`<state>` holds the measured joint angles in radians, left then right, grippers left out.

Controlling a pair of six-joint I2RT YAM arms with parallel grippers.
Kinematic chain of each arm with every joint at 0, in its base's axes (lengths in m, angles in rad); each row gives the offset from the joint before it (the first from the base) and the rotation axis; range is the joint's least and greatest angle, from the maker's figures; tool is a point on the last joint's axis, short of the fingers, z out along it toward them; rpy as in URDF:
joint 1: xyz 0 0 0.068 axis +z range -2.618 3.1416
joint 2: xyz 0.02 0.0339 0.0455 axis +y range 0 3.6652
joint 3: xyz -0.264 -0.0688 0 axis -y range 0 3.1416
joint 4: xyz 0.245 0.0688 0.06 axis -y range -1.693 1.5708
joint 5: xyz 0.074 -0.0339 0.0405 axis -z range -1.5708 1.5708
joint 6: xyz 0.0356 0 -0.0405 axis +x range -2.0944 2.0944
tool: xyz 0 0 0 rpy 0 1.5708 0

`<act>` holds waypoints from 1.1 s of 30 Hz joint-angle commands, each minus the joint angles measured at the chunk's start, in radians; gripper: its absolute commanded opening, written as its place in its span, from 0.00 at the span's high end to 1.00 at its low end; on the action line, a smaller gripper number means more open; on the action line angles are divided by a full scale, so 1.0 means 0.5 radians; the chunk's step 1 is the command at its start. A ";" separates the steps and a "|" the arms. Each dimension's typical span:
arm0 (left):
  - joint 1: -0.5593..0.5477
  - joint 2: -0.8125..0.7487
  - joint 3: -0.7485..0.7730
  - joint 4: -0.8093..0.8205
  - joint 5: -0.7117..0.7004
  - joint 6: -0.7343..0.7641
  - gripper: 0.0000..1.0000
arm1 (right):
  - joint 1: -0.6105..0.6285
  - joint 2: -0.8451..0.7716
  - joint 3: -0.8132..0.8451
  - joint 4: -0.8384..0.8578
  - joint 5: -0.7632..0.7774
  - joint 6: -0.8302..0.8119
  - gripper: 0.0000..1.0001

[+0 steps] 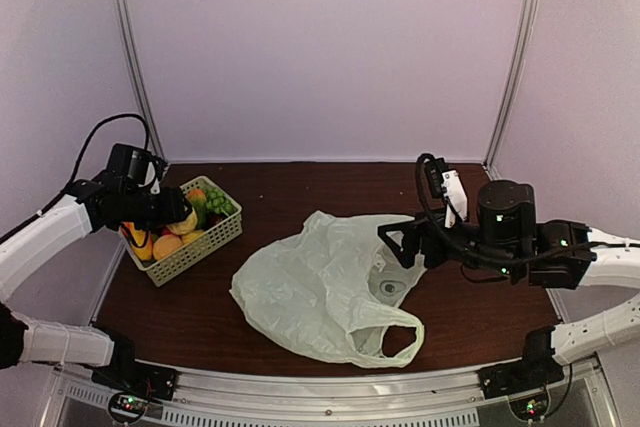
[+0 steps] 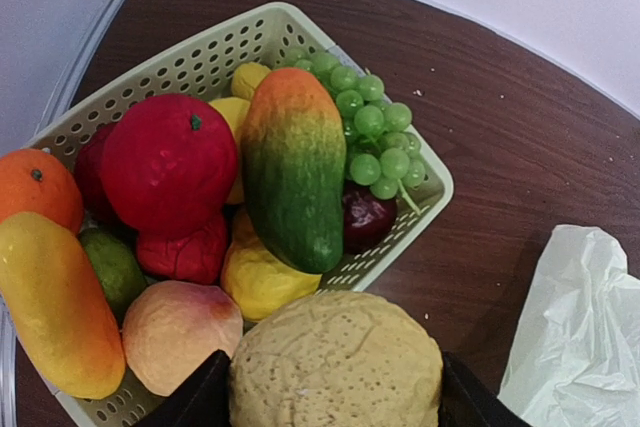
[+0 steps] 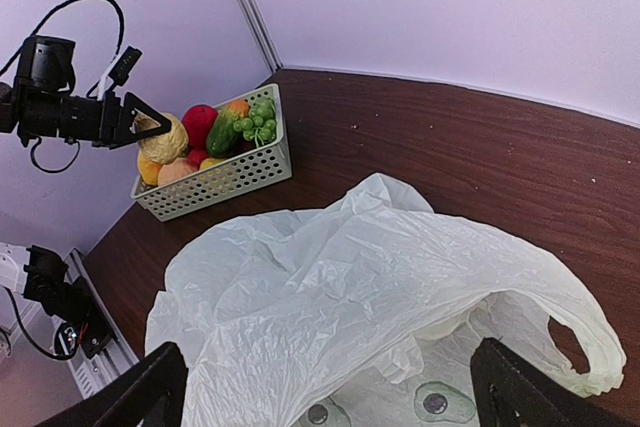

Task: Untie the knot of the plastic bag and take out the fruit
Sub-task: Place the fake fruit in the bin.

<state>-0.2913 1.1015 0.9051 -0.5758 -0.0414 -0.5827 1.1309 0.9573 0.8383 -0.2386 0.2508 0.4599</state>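
Observation:
My left gripper (image 2: 335, 387) is shut on a tan, rough-skinned round fruit (image 2: 335, 362), hanging just above the near corner of the pale slotted basket (image 2: 250, 32). In the top view the left gripper (image 1: 168, 214) is over the basket (image 1: 215, 239). The plastic bag (image 1: 310, 287) lies slack and flattened mid-table, one loop handle (image 1: 395, 332) lying open at the front. The knot is out of view. My right gripper (image 3: 335, 387) stands open above the bag (image 3: 350, 277), nothing between its fingers; in the top view the right gripper (image 1: 400, 245) is at the bag's right edge.
The basket (image 3: 230, 182) at the left rear holds several fruits: a red one (image 2: 165, 162), a green-orange mango (image 2: 295, 172), green grapes (image 2: 375, 132), an orange (image 2: 35, 187) and a peach (image 2: 175, 327). Bare brown tabletop (image 1: 340, 192) lies behind the bag.

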 commanded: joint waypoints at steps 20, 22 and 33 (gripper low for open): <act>0.046 0.397 -0.009 0.277 -0.359 0.162 0.45 | -0.027 0.014 -0.021 -0.080 -0.038 0.048 0.01; 0.045 0.428 -0.012 0.286 -0.377 0.169 0.45 | -0.030 0.004 -0.028 -0.086 -0.031 0.048 0.01; 0.046 0.450 -0.036 0.295 -0.428 0.159 0.31 | -0.033 -0.029 -0.044 -0.097 -0.030 0.054 0.01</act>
<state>-0.2783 1.3323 0.9031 -0.4641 -0.2321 -0.5129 1.1202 0.9588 0.8322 -0.2619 0.2401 0.4778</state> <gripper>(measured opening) 0.658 0.993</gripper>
